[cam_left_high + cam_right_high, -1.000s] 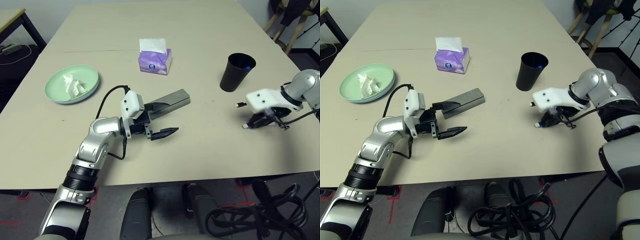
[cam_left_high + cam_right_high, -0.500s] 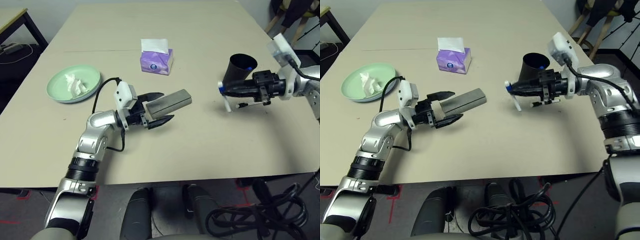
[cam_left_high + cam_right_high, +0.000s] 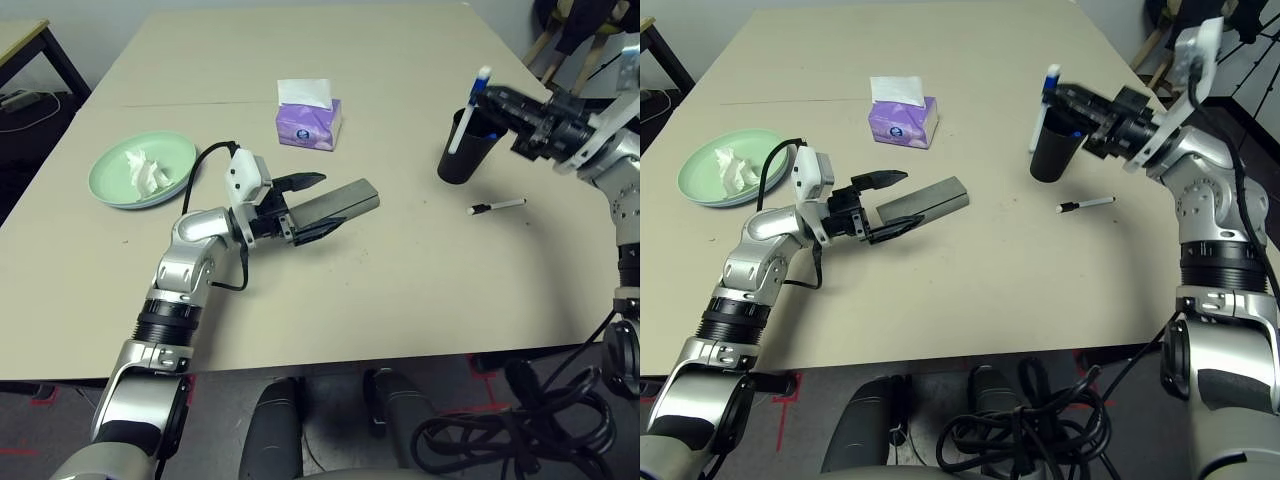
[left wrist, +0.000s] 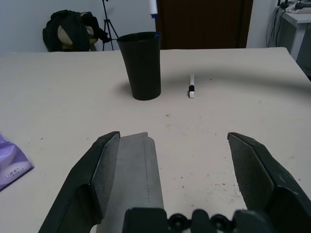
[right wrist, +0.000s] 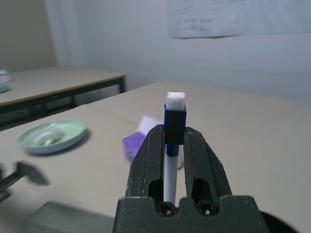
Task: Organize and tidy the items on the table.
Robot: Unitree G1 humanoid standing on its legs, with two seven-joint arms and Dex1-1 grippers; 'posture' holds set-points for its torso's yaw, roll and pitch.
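A large rectangular surface point(image 3: 400, 300) with a plain matte beige top is seen from above, with dark floor and chair legs beyond its far right corner. A grey oblong hinged glasses case point(image 3: 338, 203) lies near the middle of it, and the left tool point(image 3: 306, 206) is spread wide around the case's near end, one black finger on each side; from the left wrist view one finger point(image 4: 95, 179) is seen just beside the case's edge. A mint-green round plate point(image 3: 113, 187) with a small crumpled white tissue point(image 3: 145, 169) in it is placed well to the left. A purple tissue box point(image 3: 310, 122) stands further back. At the right, a tall black cup point(image 3: 462, 150) is standing upright, and a small white marker with a black cap point(image 3: 497, 206) lies just in front of it. The right tool point(image 3: 484, 97) is pressed together on a white pen with a blue cap point(image 3: 469, 110), which is held tilted above the cup's rim.
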